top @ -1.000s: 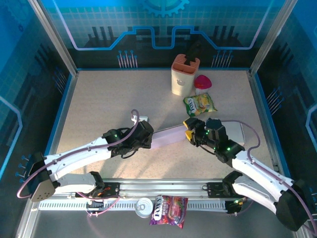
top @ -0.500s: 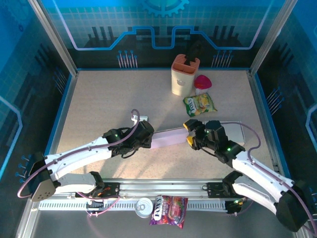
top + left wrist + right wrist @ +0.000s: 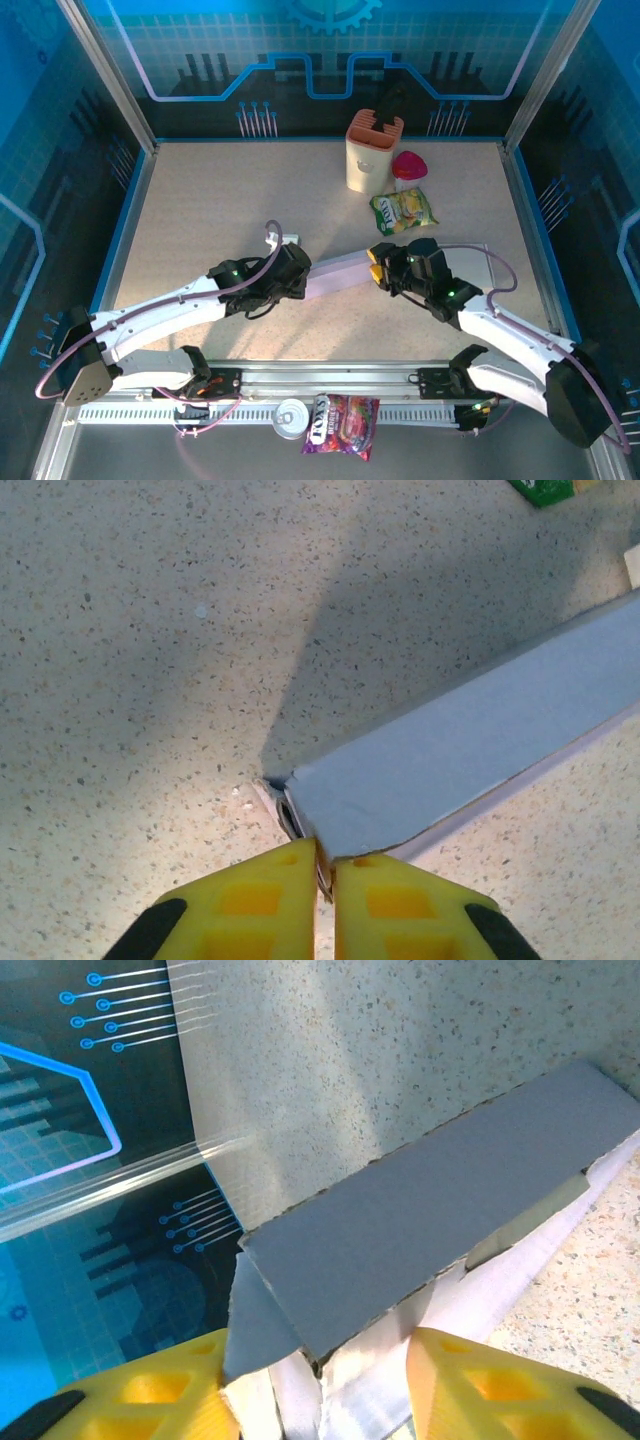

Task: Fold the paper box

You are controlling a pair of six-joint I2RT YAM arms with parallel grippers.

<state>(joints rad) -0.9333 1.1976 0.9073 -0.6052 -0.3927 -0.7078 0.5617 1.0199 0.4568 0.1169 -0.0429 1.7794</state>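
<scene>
The paper box (image 3: 340, 272) is a long grey-and-white cardboard sleeve lying slantwise on the table between my two grippers. My left gripper (image 3: 302, 277) holds its left end. In the left wrist view the yellow fingers (image 3: 250, 900) are almost together, with a thin cardboard edge of the box (image 3: 470, 750) pinched between them. My right gripper (image 3: 378, 268) is at the box's right end. There the grey panel (image 3: 440, 1200) and white flaps fill the gap of the right gripper (image 3: 330, 1385), cardboard against both yellow fingers.
An orange-topped cream holder (image 3: 372, 152), a red-pink object (image 3: 408, 165) and a yellow snack bag (image 3: 404, 210) stand at the back. A white flat piece (image 3: 482, 265) lies beside the right arm. A can (image 3: 291, 417) and a candy bag (image 3: 342, 412) rest on the front rail.
My right gripper narrowed onto the box's right end and shifted slightly left. The left arm stayed where it was, still holding the left end.
</scene>
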